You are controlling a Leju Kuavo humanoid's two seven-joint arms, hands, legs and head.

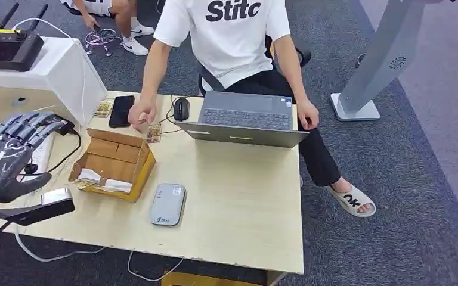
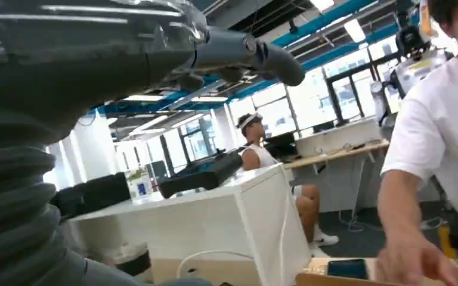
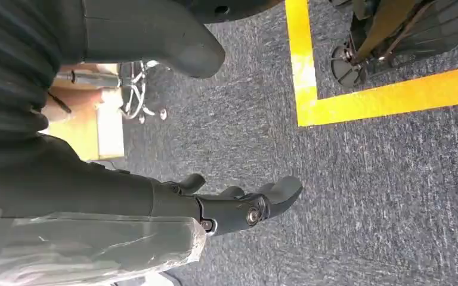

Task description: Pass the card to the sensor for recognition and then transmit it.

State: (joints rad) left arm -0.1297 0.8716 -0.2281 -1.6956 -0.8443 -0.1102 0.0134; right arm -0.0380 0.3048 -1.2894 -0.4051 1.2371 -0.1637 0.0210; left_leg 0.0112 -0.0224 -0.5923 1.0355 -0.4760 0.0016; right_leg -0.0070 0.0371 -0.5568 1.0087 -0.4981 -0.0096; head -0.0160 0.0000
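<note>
Looking down from the head view, the left hand [image 1: 13, 149] is raised at the table's left edge, its fingers extended and apart, grasping nothing. The cards lie well apart from it: one small patterned stack [image 1: 154, 133] sits beside the open cardboard box [image 1: 114, 164], under the person's hand [image 1: 142, 113], and another [image 1: 104, 108] lies next to the black phone [image 1: 121, 111]. The grey card sensor [image 1: 168, 204] rests flat near the front edge of the wooden table [image 1: 238, 202]. By this layout, the task stands at its first step, with no card picked up yet; the next move calls for a reach over or around the box to a card, then a carry back to the sensor. A laptop [image 1: 244, 118] and mouse [image 1: 180, 108] crowd the far side, while bare tabletop to the right of the sensor offers room. A black camera bar [image 1: 36, 208] and cables sit close under the left hand.

From the left wrist view, the left index finger juts out over the scene with nothing held; the person's hand [image 2: 417, 259] hovers near the phone [image 2: 347, 268].

From the right wrist view, the right hand [image 3: 232, 208] hangs over grey carpet [image 3: 364, 196] marked with yellow tape [image 3: 381, 95], its fingers loosely curved and apart, holding nothing.
</note>
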